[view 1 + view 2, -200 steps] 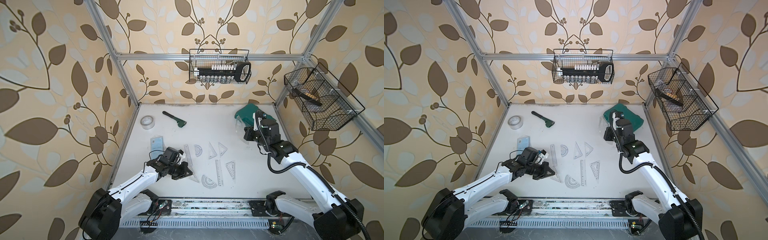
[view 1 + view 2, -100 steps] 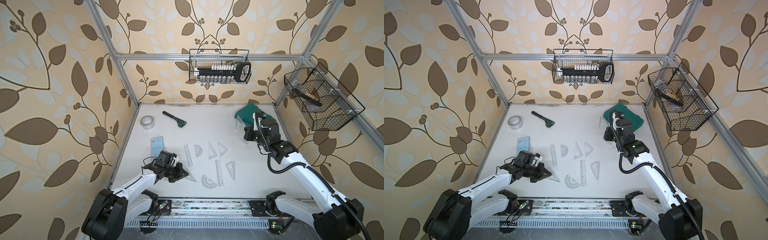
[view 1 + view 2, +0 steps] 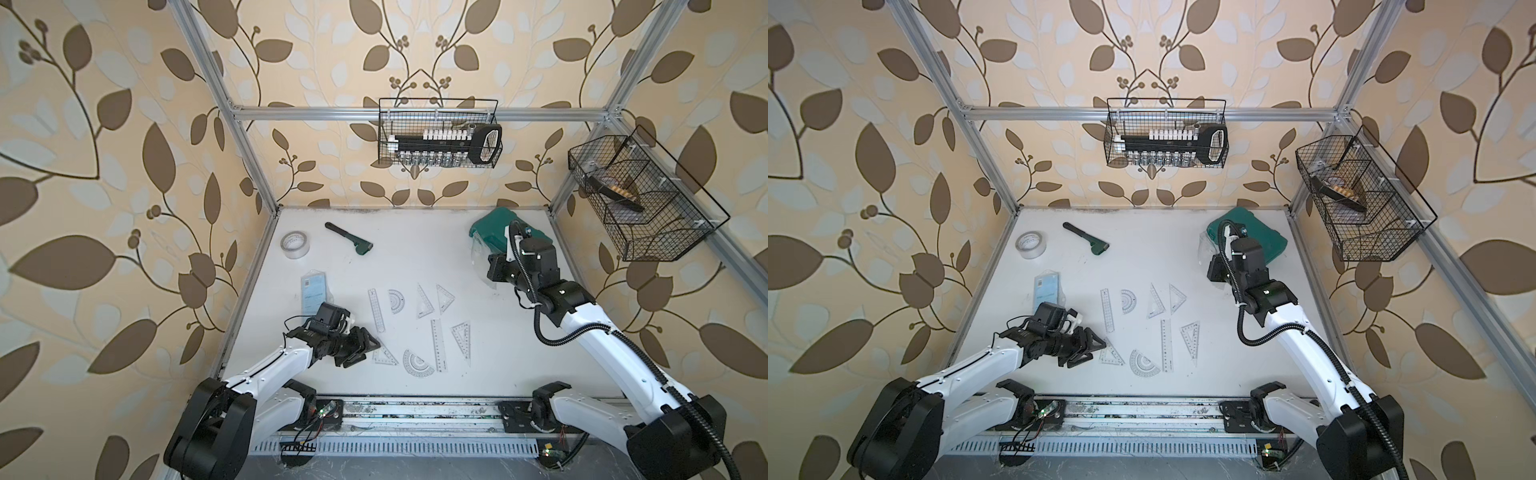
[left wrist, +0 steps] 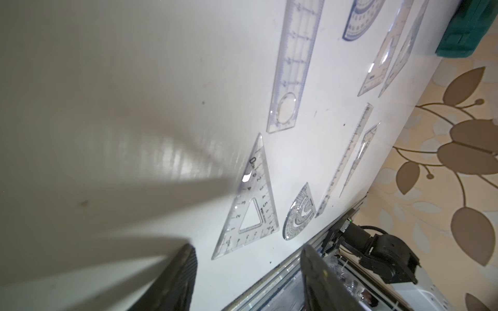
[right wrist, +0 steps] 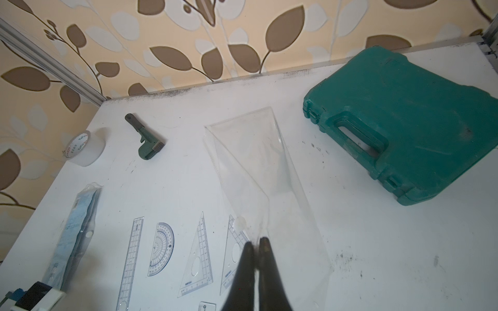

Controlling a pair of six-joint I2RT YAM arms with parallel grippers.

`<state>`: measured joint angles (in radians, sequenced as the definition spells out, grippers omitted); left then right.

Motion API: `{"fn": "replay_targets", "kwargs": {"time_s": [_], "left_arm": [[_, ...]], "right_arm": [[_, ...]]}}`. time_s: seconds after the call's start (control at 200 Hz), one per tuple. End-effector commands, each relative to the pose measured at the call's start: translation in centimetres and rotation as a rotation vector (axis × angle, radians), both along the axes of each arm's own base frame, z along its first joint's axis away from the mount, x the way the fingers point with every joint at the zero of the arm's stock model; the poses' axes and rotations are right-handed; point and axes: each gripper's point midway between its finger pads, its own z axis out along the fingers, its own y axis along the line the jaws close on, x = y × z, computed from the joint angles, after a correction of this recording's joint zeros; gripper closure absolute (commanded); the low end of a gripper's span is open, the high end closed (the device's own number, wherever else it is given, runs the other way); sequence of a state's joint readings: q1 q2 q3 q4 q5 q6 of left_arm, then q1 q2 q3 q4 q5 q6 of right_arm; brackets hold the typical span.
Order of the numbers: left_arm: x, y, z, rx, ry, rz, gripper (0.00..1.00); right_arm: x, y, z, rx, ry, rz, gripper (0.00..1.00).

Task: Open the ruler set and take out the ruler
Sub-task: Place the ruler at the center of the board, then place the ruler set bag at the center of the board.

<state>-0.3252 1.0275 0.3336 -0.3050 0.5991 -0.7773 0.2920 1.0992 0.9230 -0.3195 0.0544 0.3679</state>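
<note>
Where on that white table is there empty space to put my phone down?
Widest bare patch: back middle, between the green hand tool and the green case. Another lies front right, between the set square and the right arm. Centre front is crowded with rulers and protractors.

White desk (image 3: 415, 257), scuffed black in spots. Walls (image 3: 104, 166) are beige with a brown and pale leaf print. Teal case (image 5: 417, 121), dark green scraper (image 5: 147, 142), milky tape (image 5: 86, 149) with red lettering. Rulers (image 5: 130, 255) clear with fine markings, sleeve (image 5: 256, 167) clear, pouch (image 5: 72, 229) pale blue. Baskets (image 3: 436, 100) black wire.
</note>
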Motion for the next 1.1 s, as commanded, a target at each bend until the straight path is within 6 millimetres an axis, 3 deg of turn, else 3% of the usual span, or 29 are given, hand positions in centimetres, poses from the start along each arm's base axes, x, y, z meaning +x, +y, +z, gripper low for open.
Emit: {"fn": "replay_targets", "kwargs": {"time_s": [0.0,0.095,0.175,0.225,0.49,0.72,0.82,0.905,0.98,1.1], "left_arm": [[1.0,1.4,1.9,0.078,-0.057,0.032,0.26],[2.3,2.3,5.0,0.133,-0.156,0.053,0.18],[3.9,3.2,7.9,0.185,-0.265,0.087,0.04],[5.1,3.7,9.7,0.212,-0.336,0.119,0.01],[11.3,5.0,17.5,0.277,-0.644,0.248,0.01],[14.3,5.4,22.1,0.305,-0.818,0.298,0.01],[14.8,5.8,23.2,0.336,-0.854,0.302,0.01],[15.0,6.4,23.8,0.366,-0.883,0.321,0.01],[15.1,6.9,24.3,0.397,-0.914,0.332,0.01],[15.5,8.1,24.6,0.459,-0.955,0.35,0.01]], "right_arm": [[-0.2,-0.7,-0.8,-0.045,0.023,-0.019,1.0],[-0.6,-1.2,-1.4,-0.079,0.058,-0.025,1.0],[-1.3,-2.0,-2.4,-0.129,0.113,-0.042,1.0],[-1.8,-2.6,-3.1,-0.165,0.149,-0.054,1.0],[-3.0,-4.1,-6.5,-0.271,0.283,-0.075,1.0],[-3.8,-3.8,-11.5,-0.277,0.415,-0.062,1.0],[-4.2,-3.2,-13.0,-0.253,0.446,-0.036,0.89],[-4.5,-2.7,-13.6,-0.236,0.461,-0.012,0.71],[-4.6,-2.3,-13.1,-0.217,0.448,0.007,0.52],[-4.1,-1.8,-10.4,-0.19,0.353,0.034,0.21]]}}
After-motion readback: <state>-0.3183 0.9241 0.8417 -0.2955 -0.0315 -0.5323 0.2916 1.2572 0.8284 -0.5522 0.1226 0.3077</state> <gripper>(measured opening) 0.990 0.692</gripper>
